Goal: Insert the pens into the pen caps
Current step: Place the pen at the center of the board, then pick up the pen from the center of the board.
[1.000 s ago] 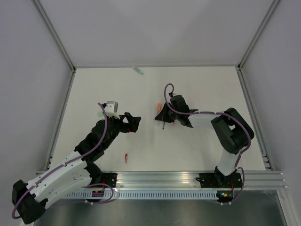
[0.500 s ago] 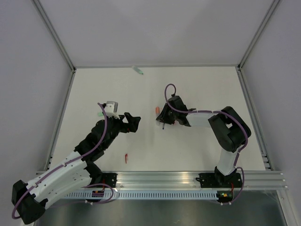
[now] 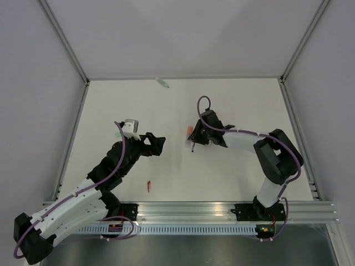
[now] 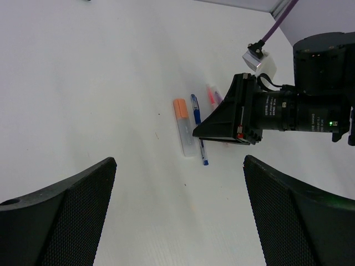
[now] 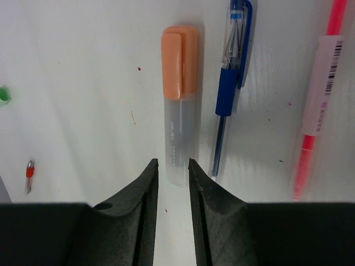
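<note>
An orange pen cap (image 5: 179, 61) sits on the end of a clear tube (image 5: 178, 138) lying flat on the white table. To its right lie a blue pen (image 5: 230, 83) and a pink pen (image 5: 321, 94) with a barcode label. My right gripper (image 5: 173, 162) hovers at the tube's near end, open by a narrow gap, gripping nothing. The left wrist view shows the same orange cap (image 4: 180, 108), blue pen (image 4: 197, 124) and pink pen (image 4: 211, 95) beside the right gripper (image 4: 222, 124). My left gripper (image 4: 178, 162) stands wide open and empty, short of them.
A mint green cap (image 3: 163, 83) lies by the back wall. A small red piece (image 3: 148, 185) lies near the front rail and appears as a red-and-grey bit (image 5: 29, 169) in the right wrist view. Something green (image 5: 3, 95) shows at that view's left edge.
My right gripper's jaws have parted from nearly shut to a narrow gap, and its wrist has shifted slightly. The left arm has not moved.
</note>
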Motion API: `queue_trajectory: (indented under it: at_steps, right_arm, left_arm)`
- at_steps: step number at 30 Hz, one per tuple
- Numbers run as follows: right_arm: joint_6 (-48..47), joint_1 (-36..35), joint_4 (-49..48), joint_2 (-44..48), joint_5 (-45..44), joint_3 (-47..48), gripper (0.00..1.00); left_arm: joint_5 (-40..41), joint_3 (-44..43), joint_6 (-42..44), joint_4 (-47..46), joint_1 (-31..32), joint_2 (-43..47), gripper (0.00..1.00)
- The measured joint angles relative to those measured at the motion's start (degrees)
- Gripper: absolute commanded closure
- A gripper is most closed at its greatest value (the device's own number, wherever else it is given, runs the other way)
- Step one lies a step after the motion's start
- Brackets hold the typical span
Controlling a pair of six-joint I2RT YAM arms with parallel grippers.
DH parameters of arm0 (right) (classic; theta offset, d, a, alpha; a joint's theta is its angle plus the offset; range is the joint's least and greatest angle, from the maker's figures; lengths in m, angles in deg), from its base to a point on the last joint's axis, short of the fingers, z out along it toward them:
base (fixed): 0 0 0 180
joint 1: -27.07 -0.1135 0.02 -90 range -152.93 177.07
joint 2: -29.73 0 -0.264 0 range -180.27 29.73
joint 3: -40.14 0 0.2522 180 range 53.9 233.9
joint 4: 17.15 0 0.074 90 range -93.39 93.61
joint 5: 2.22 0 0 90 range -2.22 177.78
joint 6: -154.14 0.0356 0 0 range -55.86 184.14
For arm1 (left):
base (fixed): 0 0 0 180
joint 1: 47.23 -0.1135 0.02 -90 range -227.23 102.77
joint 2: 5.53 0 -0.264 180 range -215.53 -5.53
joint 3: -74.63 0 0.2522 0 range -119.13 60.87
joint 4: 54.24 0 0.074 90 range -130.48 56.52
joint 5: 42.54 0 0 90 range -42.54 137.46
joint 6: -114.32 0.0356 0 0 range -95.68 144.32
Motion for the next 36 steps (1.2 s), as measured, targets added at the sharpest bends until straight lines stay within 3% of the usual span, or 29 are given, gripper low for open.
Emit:
queue_trajectory:
  at_steps: [9,16,23,30,33,36]
  right_arm:
    - [-5.51,0.0,6.47,10.05,-1.09,1.4,0.65]
    - [-14.36,0.0,5.22,21.27,2.19,-5.11,0.64]
    - [-14.53,0.0,0.04,23.85,11.06,-11.43,0.64]
    - [-14.1,-0.17,-3.48,28.0,13.42,-14.38,0.65]
    - [-14.14,-0.17,-4.13,28.46,13.53,-14.84,0.65]
    - [-14.34,-0.17,-4.09,28.46,13.51,-14.91,0.64]
  left_arm:
    - [-0.02,0.0,1.46,-0.13,0.0,-1.77,0.0]
    - [0.57,-1.44,1.16,1.2,-2.43,-8.46,0.0]
    - [-0.85,-10.58,-9.22,10.29,-22.29,-20.72,0.0]
    - [-6.71,-16.5,-13.42,16.87,-37.24,-29.2,0.02]
    - [-10.99,-17.31,-12.37,18.03,-43.36,-32.28,0.12]
    - [-15.65,-19.04,-4.46,21.09,-45.59,-35.91,0.2]
